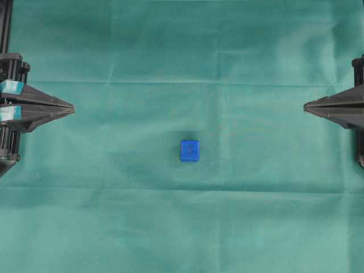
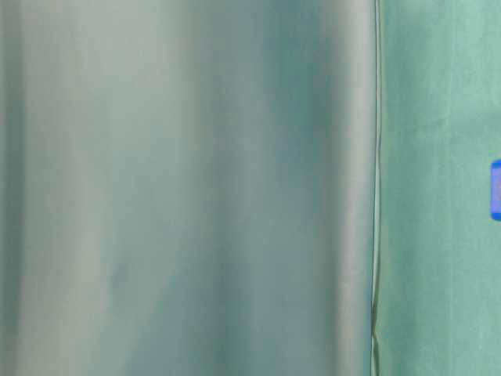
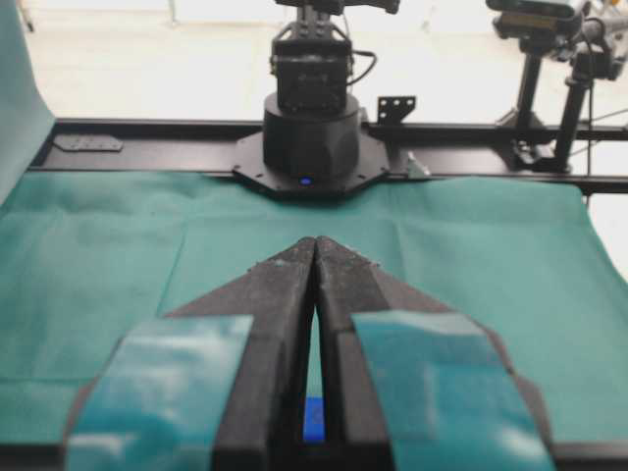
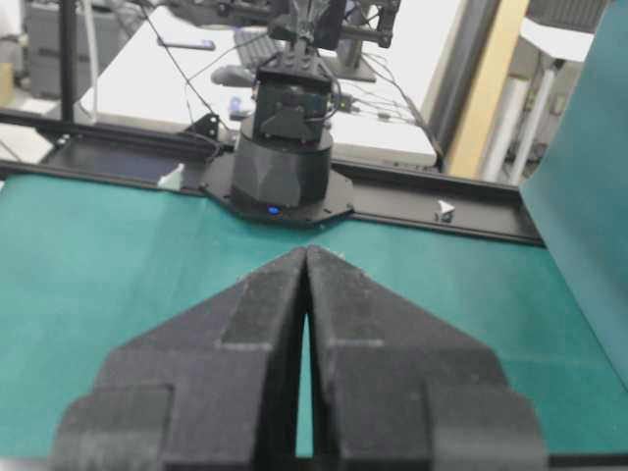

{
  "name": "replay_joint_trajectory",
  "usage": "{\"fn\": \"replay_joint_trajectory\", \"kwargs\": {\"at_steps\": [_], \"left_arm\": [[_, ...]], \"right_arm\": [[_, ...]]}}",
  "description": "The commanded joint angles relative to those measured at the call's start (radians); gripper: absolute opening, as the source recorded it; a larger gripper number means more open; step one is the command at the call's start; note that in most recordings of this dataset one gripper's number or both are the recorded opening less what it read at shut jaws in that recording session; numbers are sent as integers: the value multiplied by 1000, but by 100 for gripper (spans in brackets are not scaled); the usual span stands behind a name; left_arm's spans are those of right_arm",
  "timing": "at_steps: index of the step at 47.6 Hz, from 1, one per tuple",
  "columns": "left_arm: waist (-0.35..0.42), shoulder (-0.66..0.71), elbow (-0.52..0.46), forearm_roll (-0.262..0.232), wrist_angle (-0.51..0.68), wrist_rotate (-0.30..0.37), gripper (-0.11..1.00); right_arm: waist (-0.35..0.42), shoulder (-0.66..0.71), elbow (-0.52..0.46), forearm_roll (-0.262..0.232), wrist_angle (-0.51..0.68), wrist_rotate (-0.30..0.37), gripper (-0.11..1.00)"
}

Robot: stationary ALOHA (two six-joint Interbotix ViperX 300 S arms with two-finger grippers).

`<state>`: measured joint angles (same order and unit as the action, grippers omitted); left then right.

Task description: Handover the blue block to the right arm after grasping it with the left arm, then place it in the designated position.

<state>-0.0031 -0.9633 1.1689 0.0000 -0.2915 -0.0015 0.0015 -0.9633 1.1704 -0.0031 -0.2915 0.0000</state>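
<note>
Both black pointed grippers, teal-taped left and all-black right, are seen from overhead pressed closed and empty at opposite edges of creased green cloth. Between them, well apart from both, the small glossy blue cube is set flat, edges roughly square to the frame, no long axis.

At table level, blurred green drape fills the view; the cube is cut by the right edge.

Through the left wrist, blue is glimpsed behind closed fingers, the opposite arm base beyond.

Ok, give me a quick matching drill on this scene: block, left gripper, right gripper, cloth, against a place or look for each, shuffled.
Things:
1. block
2. left gripper
3. right gripper
4. cloth

Descriptions:
A. all-black fingers, shut, at the right edge of the overhead view
B. green, creased, covers the table
C. blue, alone near the middle
D. teal-taped fingers, shut, at the left edge

Pairs: 1-C, 2-D, 3-A, 4-B
</note>
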Motion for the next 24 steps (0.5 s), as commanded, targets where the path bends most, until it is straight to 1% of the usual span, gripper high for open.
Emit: {"fn": "replay_joint_trajectory", "kwargs": {"at_steps": [1,11,20,24], "left_arm": [[3,12,-21,3,8,11,2],[3,14,-26,3,9,11,2],[3,14,-28,2,17,11,2],[3,14,-32,2,38,11,2]], "right_arm": [[0,5,-15,5,-3,8,0],[0,11,-35,5,57,28,0],[0,11,-43,6,61,35,0],[0,12,-48,5,61,37,0]]}}
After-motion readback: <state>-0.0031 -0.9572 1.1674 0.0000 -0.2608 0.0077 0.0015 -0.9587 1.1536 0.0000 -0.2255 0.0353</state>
